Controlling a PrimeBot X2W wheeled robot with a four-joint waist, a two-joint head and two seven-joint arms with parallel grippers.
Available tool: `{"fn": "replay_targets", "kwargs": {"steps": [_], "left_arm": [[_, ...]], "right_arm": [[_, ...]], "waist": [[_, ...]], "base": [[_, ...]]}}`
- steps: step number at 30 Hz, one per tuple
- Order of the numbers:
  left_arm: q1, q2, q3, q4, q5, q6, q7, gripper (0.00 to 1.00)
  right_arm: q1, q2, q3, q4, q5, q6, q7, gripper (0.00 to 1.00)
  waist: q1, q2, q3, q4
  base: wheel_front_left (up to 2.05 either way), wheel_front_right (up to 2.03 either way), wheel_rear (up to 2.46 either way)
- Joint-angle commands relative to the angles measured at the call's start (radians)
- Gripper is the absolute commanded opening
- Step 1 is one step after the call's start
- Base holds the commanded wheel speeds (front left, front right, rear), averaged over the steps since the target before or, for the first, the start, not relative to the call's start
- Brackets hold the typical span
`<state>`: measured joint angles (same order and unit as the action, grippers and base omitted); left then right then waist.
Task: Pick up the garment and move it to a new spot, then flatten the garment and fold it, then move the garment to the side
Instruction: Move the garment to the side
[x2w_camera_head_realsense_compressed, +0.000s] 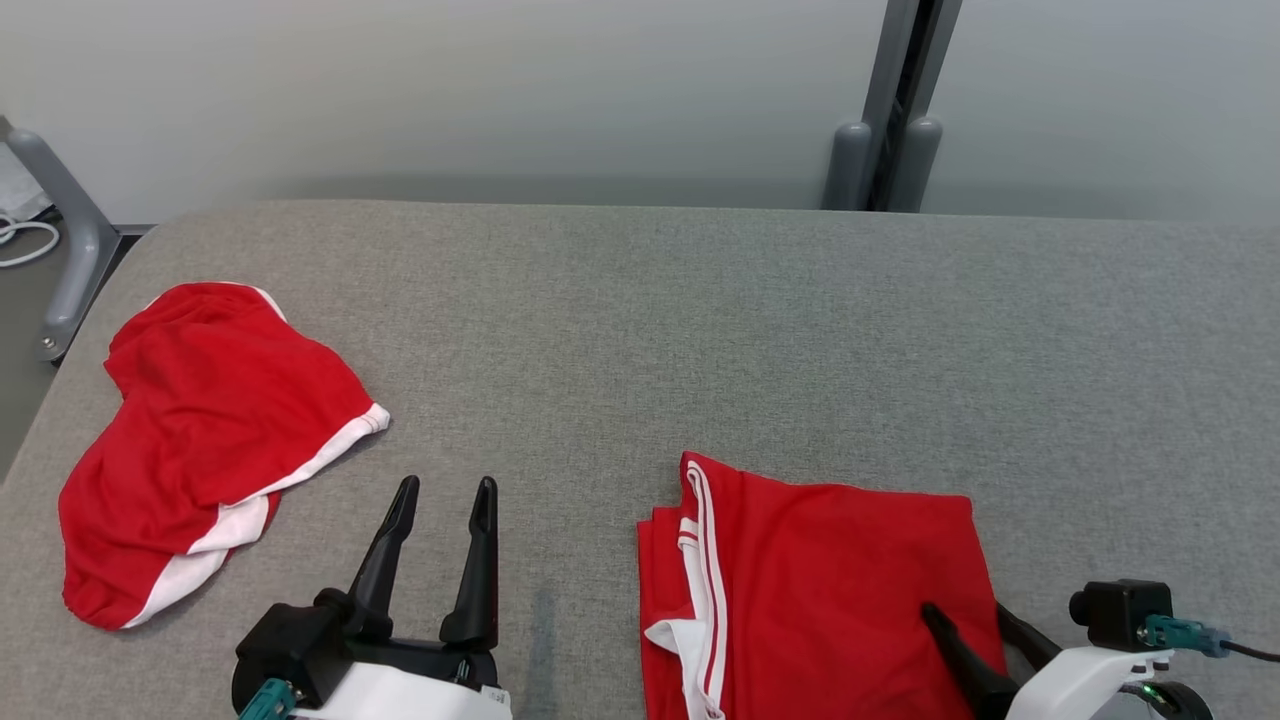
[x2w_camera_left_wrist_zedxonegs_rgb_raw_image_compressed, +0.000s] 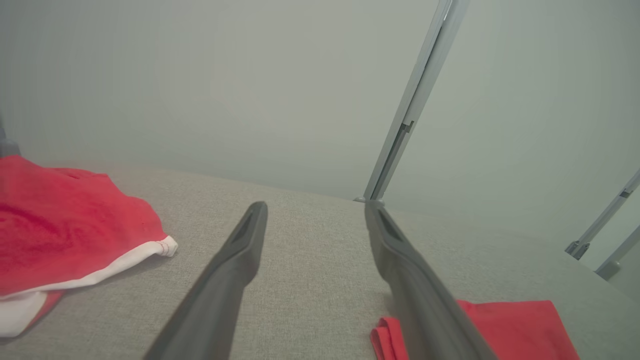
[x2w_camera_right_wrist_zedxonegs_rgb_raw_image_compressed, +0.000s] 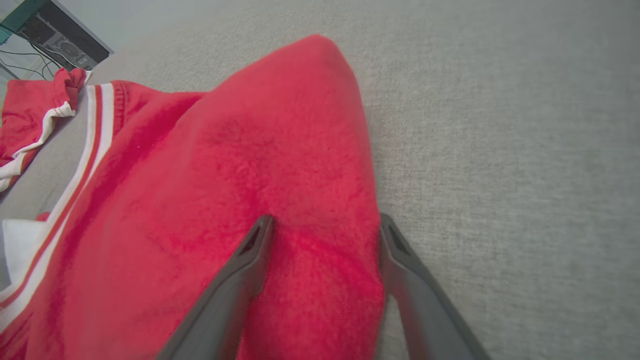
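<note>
**Grey table (x2w_camera_head_realsense_compressed: 700, 330), right gripper (x2w_camera_head_realsense_compressed: 965, 612) wide open at the folded red garment (x2w_camera_head_realsense_compressed: 830, 570)**

We see the fabric-covered table running across the head view, with a pale wall (x2w_camera_head_realsense_compressed: 450, 90) behind it and a grey post (x2w_camera_head_realsense_compressed: 905, 90) standing at the upper right. The folded red garment lies at the lower middle of that frame. It is a neat rectangle with white stripes along its left edge, and the frame cuts off its bottom. A crumpled red garment (x2w_camera_head_realsense_compressed: 200, 420) with white trim lies at the left, well apart from it.

The right gripper comes in from the lower right corner, its two dark fingers spread wide. In the right wrist view these fingers (x2w_camera_right_wrist_zedxonegs_rgb_raw_image_compressed: 235, 280) straddle the garment's edge. The one on the left of the frame lies over red cloth, and the one on the right sits just at the hem, over grey fabric. Cloth fills the gap between them, yet the jaws are not closed on it. Whether the tips press down on it we cannot tell.

The left gripper (x2w_camera_head_realsense_compressed: 447, 485) sits at the lower left, between the two garments, fingers parted wide and holding nothing. In its own wrist view both fingers (x2w_camera_left_wrist_zedxonegs_rgb_raw_image_compressed: 240, 260) point over bare table.
</note>
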<state>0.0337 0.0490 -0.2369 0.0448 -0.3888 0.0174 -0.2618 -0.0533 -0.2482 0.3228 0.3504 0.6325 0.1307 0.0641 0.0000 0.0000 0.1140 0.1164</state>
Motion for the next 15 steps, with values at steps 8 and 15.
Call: {"fn": "replay_targets", "kwargs": {"steps": [8, 15], "left_arm": [[-0.011, 0.003, 0.004, -0.004, -0.005, 0.004, -0.004, 1.00], [-0.019, 0.003, -0.002, -0.014, 0.015, -0.003, -0.004, 1.00]], "right_arm": [[-0.023, -0.043, 0.059, 0.026, 0.024, 0.000, -0.003, 0.00], [-0.065, -0.101, 0.111, 0.024, 0.004, 0.000, 0.004, 0.00]], "waist": [[0.0000, 0.0000, -0.004, 0.006], [0.0000, 0.0000, 0.004, -0.030]], "base": [[0.00, 0.00, 0.00], [0.00, 0.00, 0.00]]}}
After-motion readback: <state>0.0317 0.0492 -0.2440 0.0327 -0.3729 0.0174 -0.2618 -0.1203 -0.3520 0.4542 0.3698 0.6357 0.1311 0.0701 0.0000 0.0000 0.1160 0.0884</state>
